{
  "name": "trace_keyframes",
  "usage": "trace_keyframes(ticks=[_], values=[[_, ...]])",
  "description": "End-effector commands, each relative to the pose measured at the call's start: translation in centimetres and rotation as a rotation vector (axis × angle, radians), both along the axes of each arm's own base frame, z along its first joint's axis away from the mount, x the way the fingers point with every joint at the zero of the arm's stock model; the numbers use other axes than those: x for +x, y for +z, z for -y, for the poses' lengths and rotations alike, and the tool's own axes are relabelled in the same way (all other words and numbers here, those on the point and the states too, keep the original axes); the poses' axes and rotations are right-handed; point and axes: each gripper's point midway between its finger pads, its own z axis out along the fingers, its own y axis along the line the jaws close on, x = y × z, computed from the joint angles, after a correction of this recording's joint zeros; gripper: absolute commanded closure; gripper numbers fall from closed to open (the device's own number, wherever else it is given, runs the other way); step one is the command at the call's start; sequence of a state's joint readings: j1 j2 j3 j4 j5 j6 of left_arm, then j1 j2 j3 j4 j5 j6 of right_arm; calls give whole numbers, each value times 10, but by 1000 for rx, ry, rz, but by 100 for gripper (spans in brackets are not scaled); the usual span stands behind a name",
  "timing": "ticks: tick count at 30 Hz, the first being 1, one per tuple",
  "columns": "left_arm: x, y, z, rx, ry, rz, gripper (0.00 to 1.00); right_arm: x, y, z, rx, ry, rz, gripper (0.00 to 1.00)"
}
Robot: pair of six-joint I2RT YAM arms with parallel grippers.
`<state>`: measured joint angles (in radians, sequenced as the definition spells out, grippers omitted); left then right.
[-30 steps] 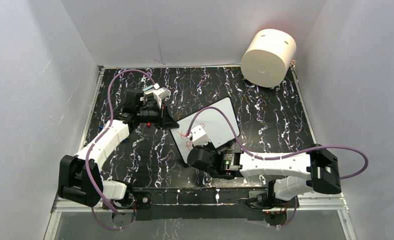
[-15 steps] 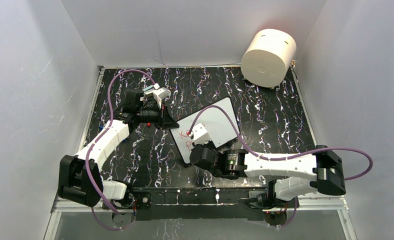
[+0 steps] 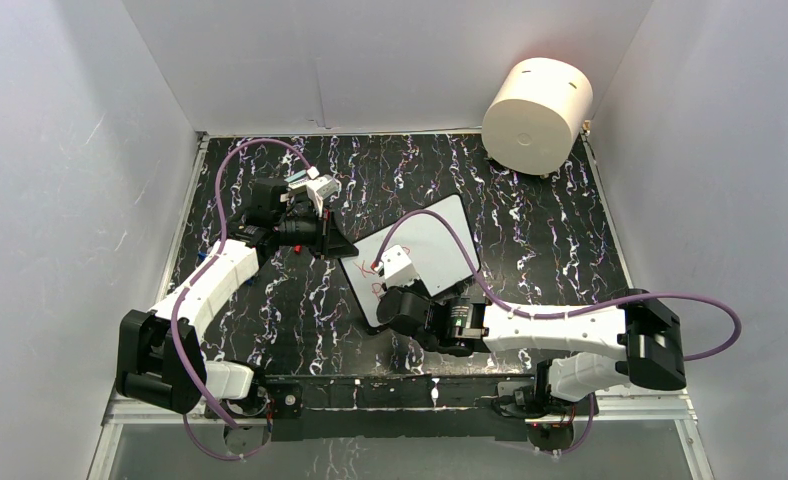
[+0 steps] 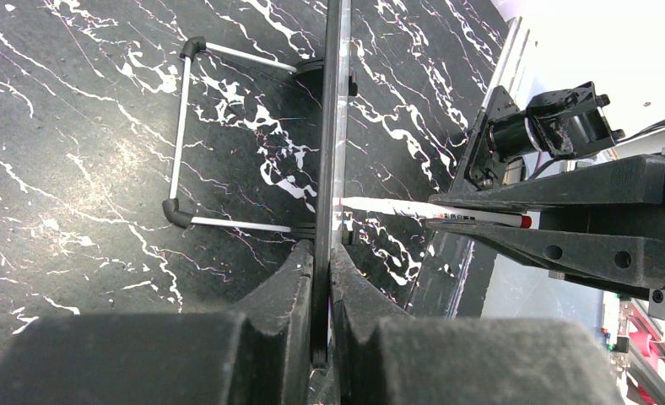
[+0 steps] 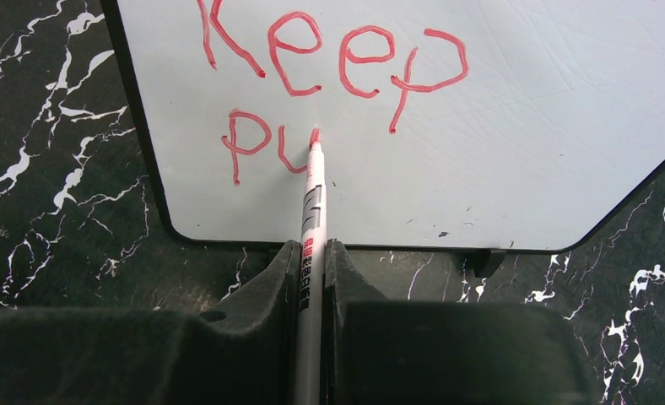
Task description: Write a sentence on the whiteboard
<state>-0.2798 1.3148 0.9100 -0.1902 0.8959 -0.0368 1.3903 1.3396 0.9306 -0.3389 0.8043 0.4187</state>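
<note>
Red handwritten sentence [image 5: 337, 59], only "Keep pu", sits on the flat white black-rimmed whiteboard [image 5: 523, 152] propped on the black marbled table [image 3: 550, 230]. Our left gripper [image 4: 321, 253] clamps its edge to steady it; our right gripper [image 5: 310, 253] pinches the slim white marker [image 5: 313, 194], tip touching.

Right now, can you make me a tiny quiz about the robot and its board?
1. True or false: the red writing on the whiteboard starts with "Keep".
2. Fill in: the right tool grips the marker, whose tip touches the board right after "P" and "__".
3. What does the left tool pinch? A the whiteboard's edge; B the marker; C nothing.
Key: 1 true; 2 u; 3 A.
</note>
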Motion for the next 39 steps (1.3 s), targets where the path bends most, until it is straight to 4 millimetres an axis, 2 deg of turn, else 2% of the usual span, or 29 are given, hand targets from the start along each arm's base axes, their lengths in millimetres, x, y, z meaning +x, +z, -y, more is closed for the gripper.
trace_keyframes(ticks=[1,25,33,39], values=[[-2,-29,-9,100,39,-59,100,4,3,-6,30,-7,8,100],[-2,-30,-9,102,40,-62,100,-1,-13,9,-29,-34,-37,100],[-1,-29,-9,103,41,-60,100,-2,-16,12,-36,-43,-40,100],[-1,-29,-9,103,41,-59,100,0,-10,13,-22,-52,-28,100]])
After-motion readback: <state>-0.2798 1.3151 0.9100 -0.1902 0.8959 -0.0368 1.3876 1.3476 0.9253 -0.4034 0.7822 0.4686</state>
